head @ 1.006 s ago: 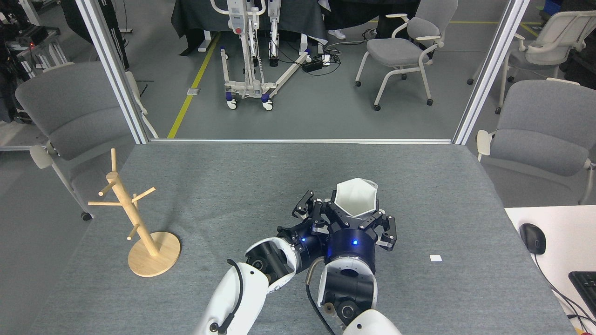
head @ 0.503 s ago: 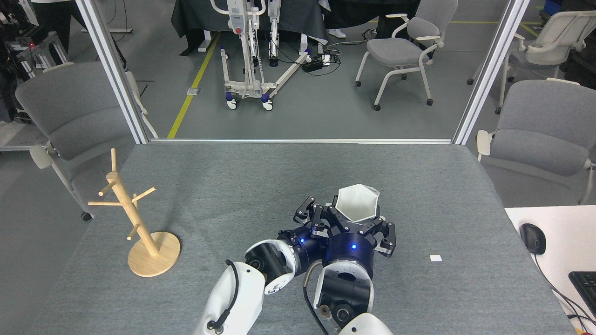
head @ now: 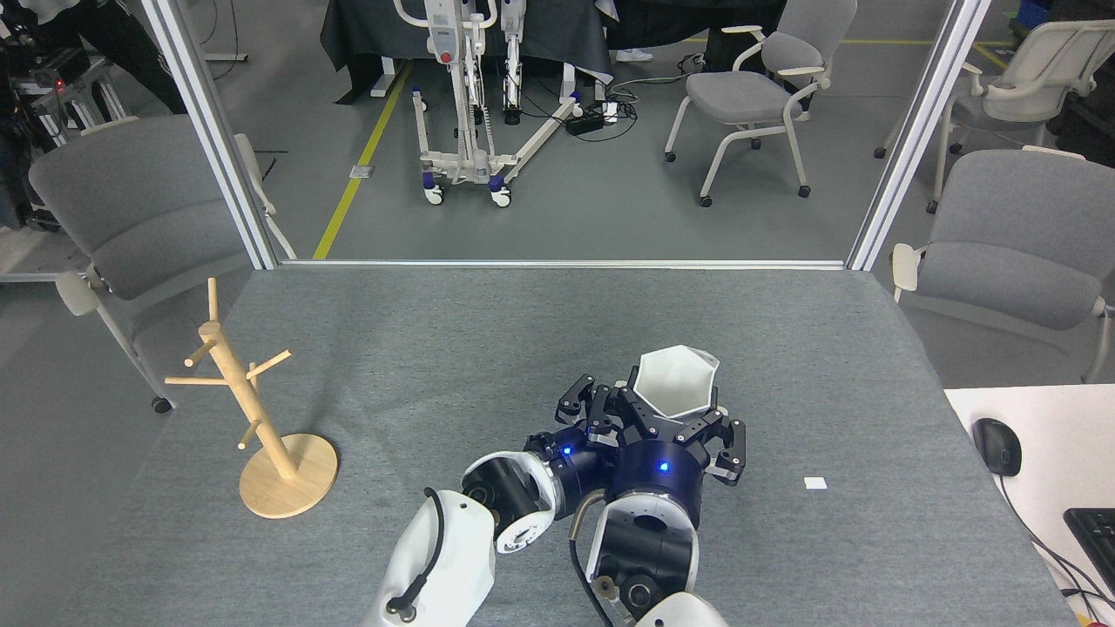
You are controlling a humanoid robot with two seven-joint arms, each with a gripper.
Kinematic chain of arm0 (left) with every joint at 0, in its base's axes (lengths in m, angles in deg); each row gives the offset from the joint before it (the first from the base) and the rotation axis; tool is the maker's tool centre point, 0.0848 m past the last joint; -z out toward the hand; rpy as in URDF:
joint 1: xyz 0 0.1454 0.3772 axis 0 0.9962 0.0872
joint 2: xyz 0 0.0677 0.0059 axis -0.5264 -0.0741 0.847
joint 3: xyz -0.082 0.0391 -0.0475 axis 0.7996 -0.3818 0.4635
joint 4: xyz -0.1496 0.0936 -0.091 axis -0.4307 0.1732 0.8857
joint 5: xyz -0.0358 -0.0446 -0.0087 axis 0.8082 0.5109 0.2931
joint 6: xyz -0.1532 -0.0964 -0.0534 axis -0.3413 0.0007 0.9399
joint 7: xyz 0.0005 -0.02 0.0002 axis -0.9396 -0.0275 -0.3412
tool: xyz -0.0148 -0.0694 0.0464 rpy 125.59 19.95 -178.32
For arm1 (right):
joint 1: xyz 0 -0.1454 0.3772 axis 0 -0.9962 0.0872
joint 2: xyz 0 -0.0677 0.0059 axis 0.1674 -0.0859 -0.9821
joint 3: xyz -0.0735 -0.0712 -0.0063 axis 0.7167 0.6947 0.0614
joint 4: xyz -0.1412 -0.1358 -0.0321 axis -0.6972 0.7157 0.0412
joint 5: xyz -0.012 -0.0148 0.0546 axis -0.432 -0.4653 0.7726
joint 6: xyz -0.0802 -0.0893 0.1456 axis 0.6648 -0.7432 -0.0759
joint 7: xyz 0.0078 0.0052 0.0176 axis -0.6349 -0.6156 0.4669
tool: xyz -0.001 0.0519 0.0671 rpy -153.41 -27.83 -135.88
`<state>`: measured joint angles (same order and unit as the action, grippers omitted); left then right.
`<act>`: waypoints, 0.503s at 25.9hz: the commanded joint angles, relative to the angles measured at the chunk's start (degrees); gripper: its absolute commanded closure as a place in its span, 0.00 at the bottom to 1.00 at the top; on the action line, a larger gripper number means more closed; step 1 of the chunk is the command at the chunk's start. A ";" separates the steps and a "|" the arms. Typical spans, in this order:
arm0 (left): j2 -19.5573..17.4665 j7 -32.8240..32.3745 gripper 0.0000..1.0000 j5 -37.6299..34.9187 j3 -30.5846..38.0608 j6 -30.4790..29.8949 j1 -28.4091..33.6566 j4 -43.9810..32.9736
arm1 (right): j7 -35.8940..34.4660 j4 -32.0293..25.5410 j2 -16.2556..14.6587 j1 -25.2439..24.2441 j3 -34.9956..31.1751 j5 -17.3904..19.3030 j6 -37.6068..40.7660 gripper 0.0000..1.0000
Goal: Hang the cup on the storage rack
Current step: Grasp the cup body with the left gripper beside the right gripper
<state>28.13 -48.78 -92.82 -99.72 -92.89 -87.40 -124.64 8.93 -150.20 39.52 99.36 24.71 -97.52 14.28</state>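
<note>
Cup (head: 676, 392) is held in the air over the centre-right of the grey felt desk (head: 488, 348), upright, hexagonal mouth open to the head view, white inside and out. Handle not clearly made out from this angle; a small white nub shows at the upper right of the rim.

Right claw (head: 675, 416) is directly at the near side of the cup, its dark fingers (head: 697, 425) spread around the lower part of the rim on both sides. Fingers look pressed up to the cup wall and hold it up. A blue light glows on the wrist just below.

Left claw (head: 585, 402) lies just to the left of the cup, beside the right claw and nearly touching it. Its black fingers point up and away from the view and stand wide apart, nothing between them. It has no hold on the cup. Blue light on this wrist too.

Storage rack (head: 253, 409) stands at the left of the desk, well apart from both claws and the cup. Round wooden base flat on the felt, post leaning slightly, thin pegs sticking out at angles, all bare.

Small white square scrap (head: 815, 483) lies on the felt to the right of the claws. Computer mouse (head: 996, 446) and a keyboard corner on a white surface at far right. Grey chairs (head: 131, 209) beyond the desk edges.
</note>
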 commanded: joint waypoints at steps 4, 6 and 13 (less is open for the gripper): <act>-0.08 0.18 0.01 1.09 0.34 0.57 -0.02 -0.78 | 0.08 -0.03 -0.54 -0.01 2.57 -0.06 2.48 0.66; -0.08 0.35 0.01 0.47 0.34 2.94 -0.02 -0.87 | 0.08 -0.03 -0.63 -0.01 2.48 -0.06 2.48 0.66; -0.87 1.93 0.01 -3.04 0.34 9.54 0.51 -3.33 | 0.16 -0.03 -1.42 0.26 -0.33 0.03 2.57 0.65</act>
<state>27.67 -49.00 -93.66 -99.42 -86.46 -87.24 -124.14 9.08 -150.22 38.32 99.49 25.03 -97.48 16.89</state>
